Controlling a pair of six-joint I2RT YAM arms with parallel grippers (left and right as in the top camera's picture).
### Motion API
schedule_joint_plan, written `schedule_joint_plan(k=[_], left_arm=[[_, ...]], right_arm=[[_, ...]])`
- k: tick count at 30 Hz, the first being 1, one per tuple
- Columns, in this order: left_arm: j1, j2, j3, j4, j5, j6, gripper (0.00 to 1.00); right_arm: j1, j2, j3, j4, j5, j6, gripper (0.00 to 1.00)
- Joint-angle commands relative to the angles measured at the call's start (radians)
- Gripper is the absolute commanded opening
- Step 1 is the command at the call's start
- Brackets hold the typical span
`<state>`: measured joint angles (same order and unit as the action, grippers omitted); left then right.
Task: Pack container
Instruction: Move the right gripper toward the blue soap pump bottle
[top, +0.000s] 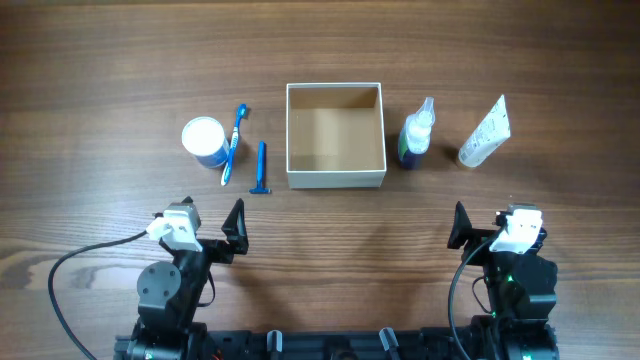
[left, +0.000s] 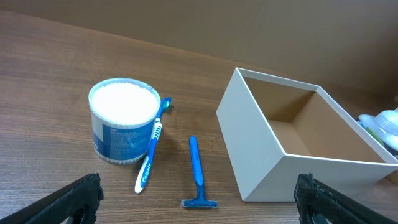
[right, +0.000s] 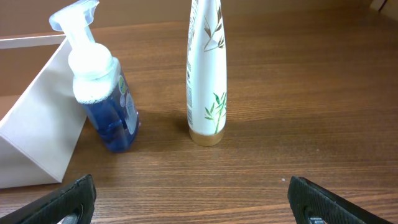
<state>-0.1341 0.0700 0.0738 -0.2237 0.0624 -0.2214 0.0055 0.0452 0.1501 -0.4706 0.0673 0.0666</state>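
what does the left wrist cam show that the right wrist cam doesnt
Only the left wrist: the white-lidded blue jar, the blue toothbrush right beside it, the blue razor lying flat, and the brown inside of the container.
Only the right wrist: the white leaf-print tube standing upright, and the whole foam pump bottle; the left wrist catches just a sliver of that bottle at its right edge.
Both: the container's white outer wall and the wooden table.
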Motion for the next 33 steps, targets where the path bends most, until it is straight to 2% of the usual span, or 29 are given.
schedule_joint_plan(k=[1, 26, 29, 33], left_arm=[[0.009, -0.007, -0.006, 0.004, 0.012, 0.016, 1.00], [0.009, -0.007, -0.006, 0.004, 0.012, 0.016, 1.00], [0.009, -0.007, -0.006, 0.004, 0.012, 0.016, 1.00], [0.009, -0.007, -0.006, 0.004, 0.012, 0.016, 1.00]], right_arm=[[-0.003, -0.014, -0.003, 0.005, -0.017, 0.014, 1.00], [-0.003, -0.014, -0.003, 0.005, -0.017, 0.015, 1.00], [-0.003, -0.014, -0.003, 0.024, -0.122, 0.144, 1.00], [-0.003, -0.014, -0.005, 0.062, -0.174, 0.509, 1.00]])
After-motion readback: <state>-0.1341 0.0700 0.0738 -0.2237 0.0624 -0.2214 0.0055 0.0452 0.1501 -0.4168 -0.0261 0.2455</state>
